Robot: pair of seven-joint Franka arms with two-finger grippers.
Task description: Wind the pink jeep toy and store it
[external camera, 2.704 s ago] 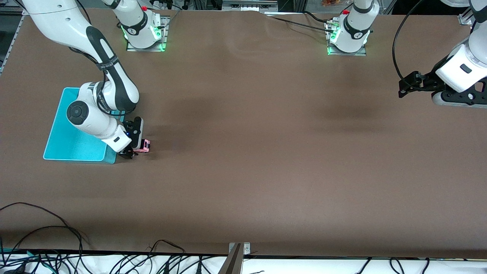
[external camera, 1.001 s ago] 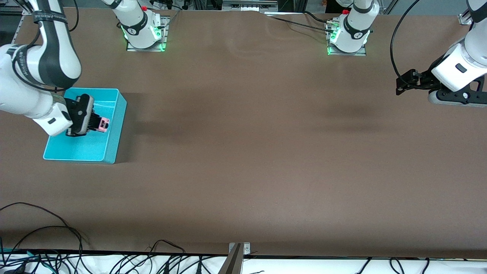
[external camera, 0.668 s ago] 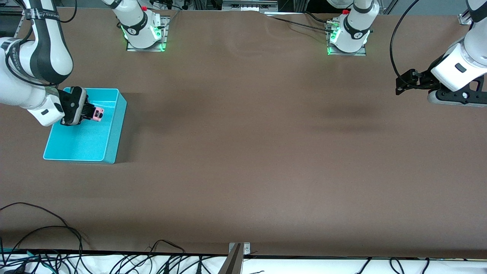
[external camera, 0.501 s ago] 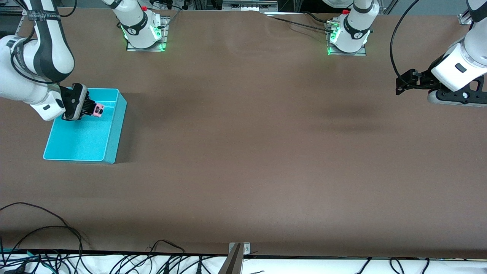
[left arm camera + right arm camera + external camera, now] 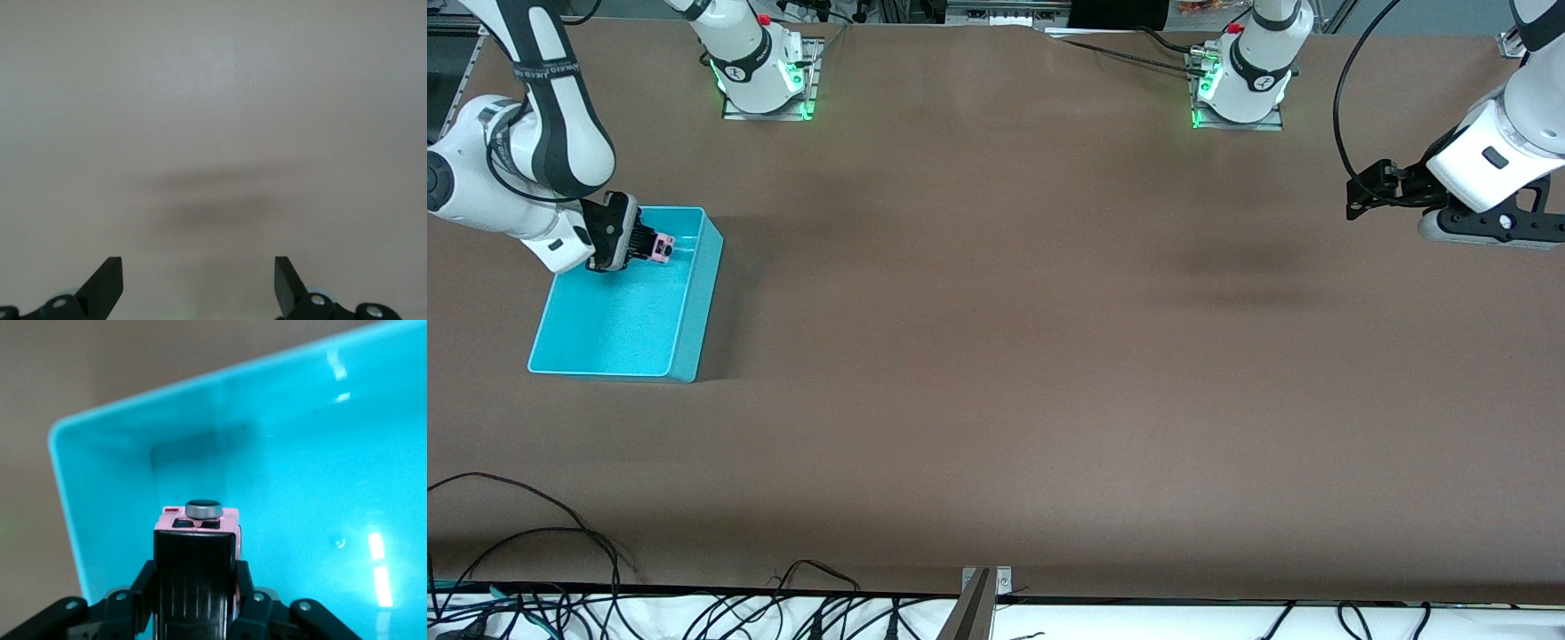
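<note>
From the front, the right hand (image 5: 643,245) clenches the pink jeep toy (image 5: 662,248) over the turquoise bin (image 5: 680,311) at the right arm's end of the bench (image 5: 996,356). The left hand (image 5: 1360,191) waits released above the bench's other end. In the left wrist view only its spread fingertips (image 5: 107,283) show; in the right wrist view the toy shows plainly between the fingers (image 5: 197,577).

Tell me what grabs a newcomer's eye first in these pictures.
The turquoise bin at the right arm's end of the table stands out against the brown table. Over it, the right gripper is shut on the pink jeep toy. The left gripper waits open over bare table at the left arm's end.
</note>
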